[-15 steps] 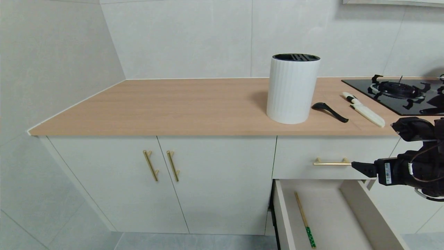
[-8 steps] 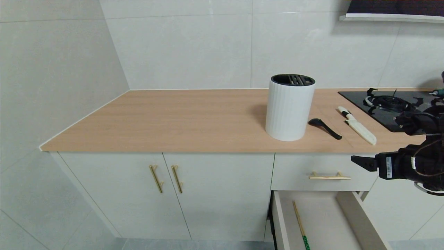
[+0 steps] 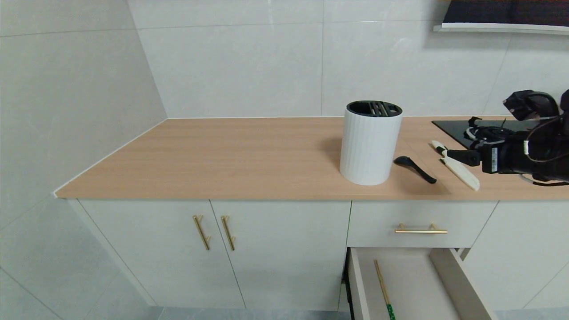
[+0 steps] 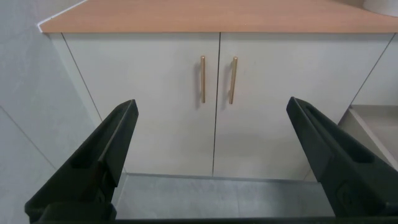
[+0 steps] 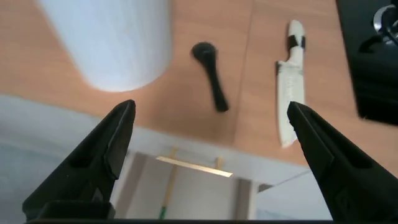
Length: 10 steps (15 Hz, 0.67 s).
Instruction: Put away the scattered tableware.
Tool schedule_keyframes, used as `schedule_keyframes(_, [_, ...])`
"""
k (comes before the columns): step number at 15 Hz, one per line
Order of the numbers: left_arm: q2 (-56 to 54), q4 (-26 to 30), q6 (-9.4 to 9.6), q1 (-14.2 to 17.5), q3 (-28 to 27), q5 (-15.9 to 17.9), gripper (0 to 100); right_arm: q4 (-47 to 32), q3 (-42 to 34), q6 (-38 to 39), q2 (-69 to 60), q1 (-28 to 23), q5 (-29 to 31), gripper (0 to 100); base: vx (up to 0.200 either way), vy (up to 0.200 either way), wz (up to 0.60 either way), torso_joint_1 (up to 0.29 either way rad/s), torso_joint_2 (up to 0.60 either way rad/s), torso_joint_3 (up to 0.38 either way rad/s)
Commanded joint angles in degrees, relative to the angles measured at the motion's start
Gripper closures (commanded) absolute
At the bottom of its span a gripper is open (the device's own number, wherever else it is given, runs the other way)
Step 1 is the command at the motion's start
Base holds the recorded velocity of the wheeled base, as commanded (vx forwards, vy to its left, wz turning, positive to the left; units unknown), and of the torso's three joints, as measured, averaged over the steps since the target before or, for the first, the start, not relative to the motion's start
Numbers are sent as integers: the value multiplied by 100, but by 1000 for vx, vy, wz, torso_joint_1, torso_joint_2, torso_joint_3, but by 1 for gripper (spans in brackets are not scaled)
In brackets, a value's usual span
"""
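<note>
Pale grey tiles cover the walls, and a wood-grain table [image 3: 222, 160] runs along them over white cupboards. A white ribbed holder [image 3: 370, 149] with a black slotted top stands upright on it. Everything else is best placed from that.

A black hob [image 3: 451, 126] is set into the table beyond the holder on the robot's right, back by the wall.

The black spoon [image 3: 415, 169] lies just beside the holder on the hob side. Its bowl is nearest the holder, and its handle slants away toward the front edge. Farther out the same way lies the cream knife [image 3: 462, 175], apart from the spoon. Its handle, with a black band, points to the back wall and its tip to the front edge.

Below the holder, on the hob side, a shut drawer with a gold handle [image 3: 420, 230] sits over an open drawer [image 3: 458, 284]. In the open one a chopstick [image 3: 381, 284] lies front to back, green end forward.

The right claw [image 5: 209, 106] hangs over the knife with its jaws wide apart, gripping nothing. A white sticker [image 3: 493, 155] on it carries print too small to read.

The left claw [image 4: 211, 102], also spread open and empty, faces the double doors [image 4: 217, 106] under the table, down and to the holder's other side.
</note>
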<state>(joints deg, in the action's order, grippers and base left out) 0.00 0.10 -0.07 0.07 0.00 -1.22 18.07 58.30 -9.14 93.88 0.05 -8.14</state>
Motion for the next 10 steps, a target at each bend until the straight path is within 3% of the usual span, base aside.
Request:
schedule_keyframes(1, [0, -1, -1, 1, 0, -1, 0, 13, 1079, -219, 1880, -163, -478, 0, 0, 0, 0, 0, 0, 0])
schedule_keyframes(6, [0, -1, -1, 1, 0, -1, 0, 13, 1694, -114, 2688, -295, -1321, 0, 0, 0, 0, 0, 0, 0])
schedule_keyframes(10, [0, -1, -1, 1, 0, -1, 0, 30, 1958, 44, 3049, -295, -1401, 0, 0, 0, 0, 0, 0, 0])
